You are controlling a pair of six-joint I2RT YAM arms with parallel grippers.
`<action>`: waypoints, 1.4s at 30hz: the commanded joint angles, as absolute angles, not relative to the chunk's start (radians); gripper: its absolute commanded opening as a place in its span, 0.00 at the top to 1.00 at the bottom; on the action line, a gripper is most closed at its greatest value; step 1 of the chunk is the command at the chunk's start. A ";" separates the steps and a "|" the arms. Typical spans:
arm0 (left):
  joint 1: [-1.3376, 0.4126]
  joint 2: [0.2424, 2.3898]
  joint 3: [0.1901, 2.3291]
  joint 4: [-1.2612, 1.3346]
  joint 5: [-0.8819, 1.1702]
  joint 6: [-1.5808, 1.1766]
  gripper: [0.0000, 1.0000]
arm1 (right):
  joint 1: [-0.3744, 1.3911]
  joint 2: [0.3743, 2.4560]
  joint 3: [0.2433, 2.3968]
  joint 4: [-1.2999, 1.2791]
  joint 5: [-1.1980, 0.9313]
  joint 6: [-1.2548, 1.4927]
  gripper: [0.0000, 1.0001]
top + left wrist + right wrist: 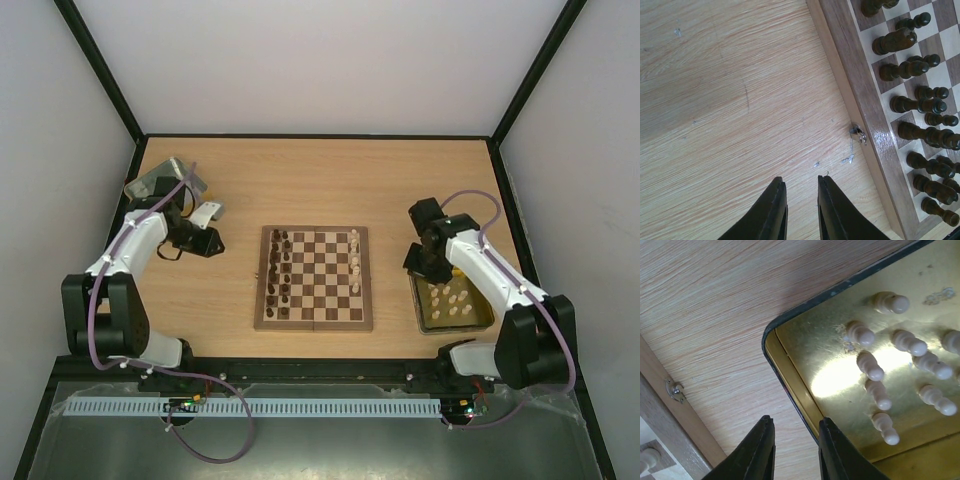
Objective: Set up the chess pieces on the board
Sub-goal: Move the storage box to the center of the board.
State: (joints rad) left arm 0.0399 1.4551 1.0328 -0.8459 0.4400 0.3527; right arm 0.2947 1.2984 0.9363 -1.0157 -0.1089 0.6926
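Note:
The chessboard (314,318) lies mid-table. Dark brown chess pieces (281,270) fill its left two columns and show close up in the left wrist view (914,103). A few cream pieces (355,262) stand on its right side. Several more cream pieces (875,371) stand in the yellow tray (482,320). My left gripper (801,181) is open and empty above bare table, left of the board's border (855,95). My right gripper (795,421) is open and empty, hovering over the tray's back-left rim.
A silver tin (160,182) sits at the back left behind the left arm. A small metal latch (858,134) juts from the board's edge, and its twin shows in the right wrist view (674,388). Black frame posts bound the table.

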 commanded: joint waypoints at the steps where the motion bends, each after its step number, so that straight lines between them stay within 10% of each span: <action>1: 0.047 1.418 1.043 -0.870 0.436 0.356 0.80 | 0.293 1.347 0.923 -0.960 -0.131 0.698 0.76; 42: 0.106 1.430 1.039 -0.864 0.457 0.357 0.81 | 0.307 1.741 1.209 -0.820 -0.281 0.695 0.82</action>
State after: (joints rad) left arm 0.0967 1.4322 1.0328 -0.8513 0.4438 0.3561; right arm 0.2890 1.7012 1.1488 -0.8261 -0.2596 0.6708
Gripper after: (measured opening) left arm 0.195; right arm 0.184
